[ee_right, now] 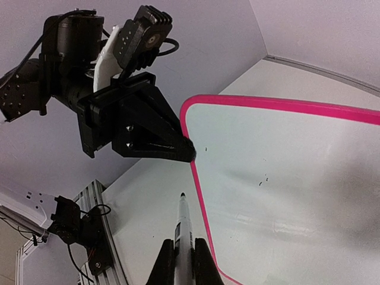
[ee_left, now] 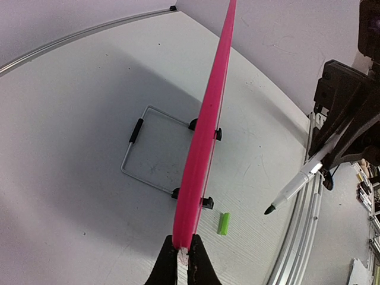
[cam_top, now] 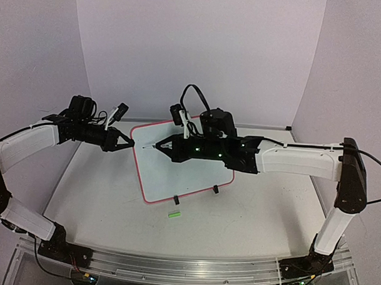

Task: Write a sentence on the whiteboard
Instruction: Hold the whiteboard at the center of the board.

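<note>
**A:** Where is the whiteboard (cam_top: 180,176) standing?

**B:** It is leaning on a thin wire easel (ee_left: 136,131), midway between the bench's left and right edges and toward the far edge. Your left gripper (cam_top: 126,142) is pinching its rounded pink frame at the left side. That looks like the right hold, since the board is probably light and apt to tip under pen pressure.

**A:** And the right?

**B:** Your right gripper (ee_right: 183,255) is clamping an uncapped marker (ee_right: 183,221), its tip hovering just beside that same edge. The glossy, stiff face is showing only a few specks. The green cap (cam_top: 174,214) is lying in front.
</note>
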Controlling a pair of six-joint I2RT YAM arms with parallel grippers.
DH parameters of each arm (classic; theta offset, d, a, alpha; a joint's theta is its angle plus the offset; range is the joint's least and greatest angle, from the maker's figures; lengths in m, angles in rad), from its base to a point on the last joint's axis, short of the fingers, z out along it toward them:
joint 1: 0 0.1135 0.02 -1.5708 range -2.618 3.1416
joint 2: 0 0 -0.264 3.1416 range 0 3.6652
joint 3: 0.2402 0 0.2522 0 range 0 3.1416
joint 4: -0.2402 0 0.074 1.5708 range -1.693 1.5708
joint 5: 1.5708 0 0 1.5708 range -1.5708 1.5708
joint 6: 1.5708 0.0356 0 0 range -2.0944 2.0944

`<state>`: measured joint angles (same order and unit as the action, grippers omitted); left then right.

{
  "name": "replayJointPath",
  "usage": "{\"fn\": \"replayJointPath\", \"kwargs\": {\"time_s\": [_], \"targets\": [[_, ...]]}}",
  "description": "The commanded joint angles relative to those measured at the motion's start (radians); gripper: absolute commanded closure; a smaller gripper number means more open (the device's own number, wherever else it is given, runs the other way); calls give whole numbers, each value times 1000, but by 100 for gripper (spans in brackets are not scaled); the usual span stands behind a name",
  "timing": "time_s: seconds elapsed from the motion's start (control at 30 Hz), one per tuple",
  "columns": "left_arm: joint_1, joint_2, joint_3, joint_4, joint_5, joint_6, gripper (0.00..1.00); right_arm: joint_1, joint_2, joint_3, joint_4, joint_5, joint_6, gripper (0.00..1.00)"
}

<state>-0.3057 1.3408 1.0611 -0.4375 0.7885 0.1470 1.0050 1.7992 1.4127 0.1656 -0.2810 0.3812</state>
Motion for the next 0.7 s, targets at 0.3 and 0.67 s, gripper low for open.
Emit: {"fn": "replayJointPath", "kwargs": {"time_s": [0.3,0.67], "targets": [[-12,-30,2,-9,-48,41,100,5,77,146,20,-8,-45,100],[-12,-25,8,-17,-51,46,100,6,100,167,23,5,-47,100]]}}
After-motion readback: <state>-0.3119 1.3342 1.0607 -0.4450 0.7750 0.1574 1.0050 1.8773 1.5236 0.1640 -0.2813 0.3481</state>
